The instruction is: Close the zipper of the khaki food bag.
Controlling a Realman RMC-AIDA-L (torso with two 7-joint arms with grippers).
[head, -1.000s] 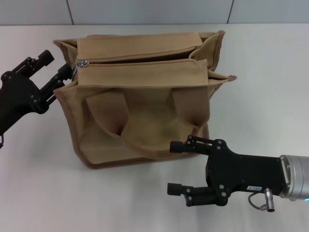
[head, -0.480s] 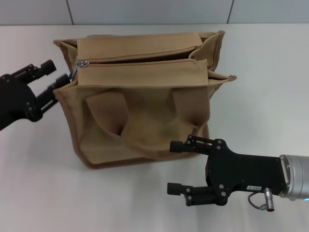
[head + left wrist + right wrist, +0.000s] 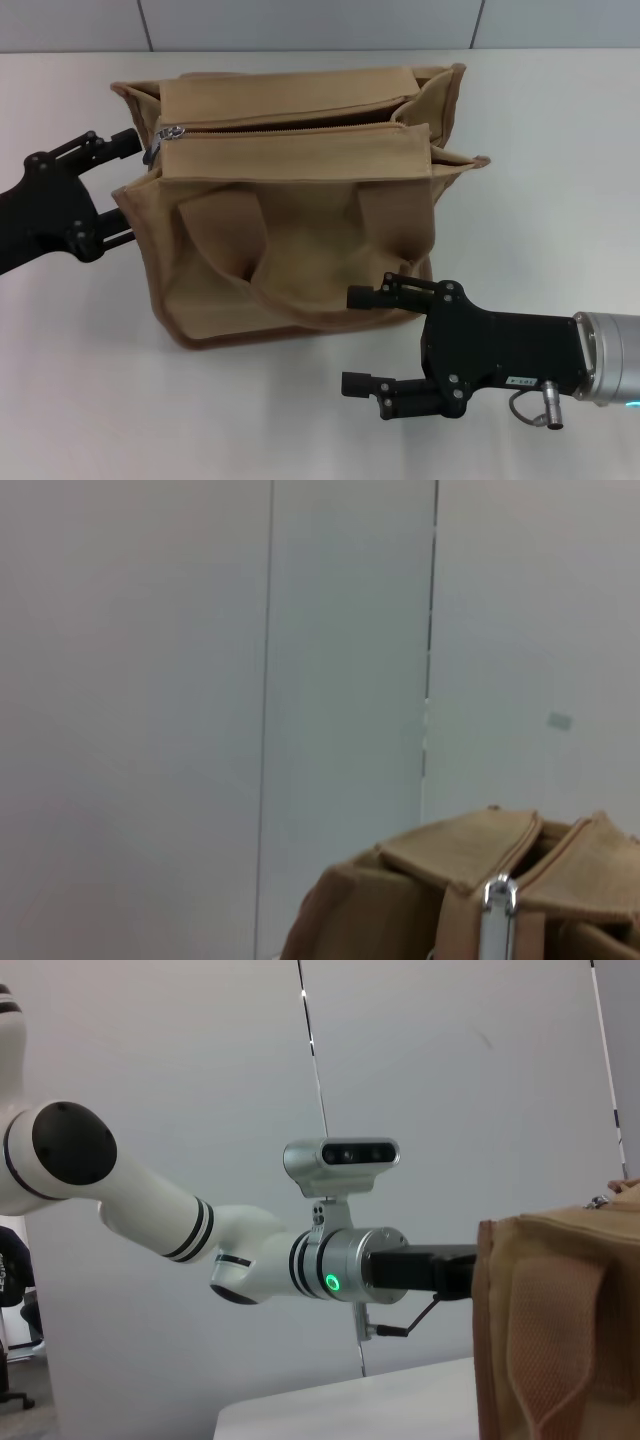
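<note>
Left pincer [image 3: 128,190] dropped beside bag [image 3: 300,230].

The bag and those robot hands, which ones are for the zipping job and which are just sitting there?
For the job:
- khaki food bag
- zipper with its silver pull tab at the bag's left end
- left gripper, open, beside that end

Just there:
- right gripper, open, hovering in front of the bag
- white table

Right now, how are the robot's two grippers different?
The left gripper sits at the khaki food bag's end, beside the zipper's silver pull tab; the right gripper hangs at the bag's front, away from the zipper. The right looks bigger, being nearer. Both are black and open.
</note>
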